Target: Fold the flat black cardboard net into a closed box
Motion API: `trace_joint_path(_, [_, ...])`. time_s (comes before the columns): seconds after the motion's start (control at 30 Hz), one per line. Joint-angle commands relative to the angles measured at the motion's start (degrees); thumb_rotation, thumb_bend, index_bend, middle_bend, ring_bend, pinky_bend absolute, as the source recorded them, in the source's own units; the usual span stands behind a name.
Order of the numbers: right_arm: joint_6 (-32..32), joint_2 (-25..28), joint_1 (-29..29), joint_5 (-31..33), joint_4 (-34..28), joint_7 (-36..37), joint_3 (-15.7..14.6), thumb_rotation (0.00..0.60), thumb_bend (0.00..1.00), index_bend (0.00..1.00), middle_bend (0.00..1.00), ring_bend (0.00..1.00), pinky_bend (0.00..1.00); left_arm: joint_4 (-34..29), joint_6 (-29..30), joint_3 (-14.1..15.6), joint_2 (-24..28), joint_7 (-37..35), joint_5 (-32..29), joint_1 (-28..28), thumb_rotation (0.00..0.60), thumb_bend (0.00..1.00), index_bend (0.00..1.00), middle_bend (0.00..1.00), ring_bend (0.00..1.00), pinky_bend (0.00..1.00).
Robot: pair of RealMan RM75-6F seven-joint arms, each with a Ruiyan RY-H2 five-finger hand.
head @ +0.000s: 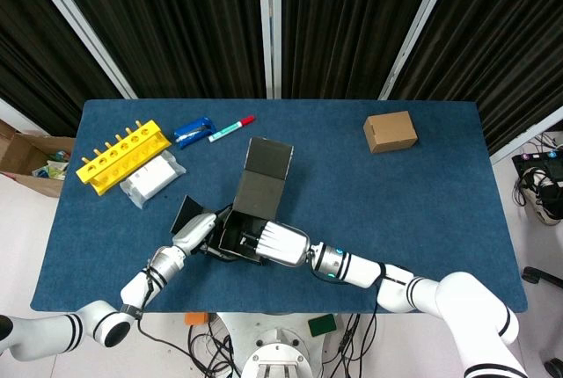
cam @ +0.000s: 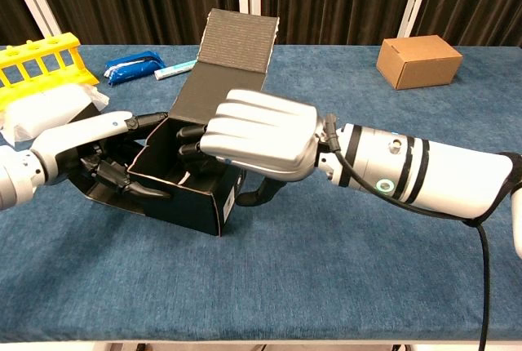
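2 robot hands [cam: 261,135] [cam: 90,143], black box [cam: 192,200] between

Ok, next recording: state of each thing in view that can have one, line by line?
black cardboard box: partly folded, walls up, lid flap raised, top open.
left robot hand: holding the box's left side.
right robot hand: fingers curled over the box's rim, into the opening.
brown cardboard box: closed, on the table.
marker: capped, lying flat.
yellow tube rack: upright, its holes look empty.
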Motion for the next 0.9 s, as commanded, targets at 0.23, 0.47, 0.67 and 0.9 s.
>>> trace_joint_path(0.23, [-4.76,3.41,1.01,1.35,-5.88,-3.75,0.29,0.600,0.18,0.45,0.33,0.78,1.00,1.32,1.07,-0.47,-1.17,0.09,-0.20,0.58,0.502,0.00,0.28,0.29,0.58,0.73])
trace_joint_path(0.47, [-9.76,4.93,1.87,3.35,-9.44,-6.79,1.13,0.600,0.19,0.65,0.47,0.78,1.00,2.14,1.61,-0.98,-2.16,0.39,-0.85,1.07,0.519,0.00,0.39,0.36,0.60,0.74])
trace_joint_path(0.67, [-11.95,6.25,2.76,4.55,-12.17,-8.18,2.43,0.600,0.43,0.83,0.71,0.79,1.00,2.39,2.27,-1.17,-2.45,0.67,-1.06,1.59,0.583,0.00,0.43,0.40,0.61,0.74])
trace_joint_path(0.9, [-13.69,8.05,3.52,5.50,-14.71,-9.21,3.38,0.600,0.58,0.99,0.90,0.79,1.00,2.46,3.08,-1.63,-3.10,1.27,-1.62,2.24,0.600,0.00,0.43,0.40,0.61,0.74])
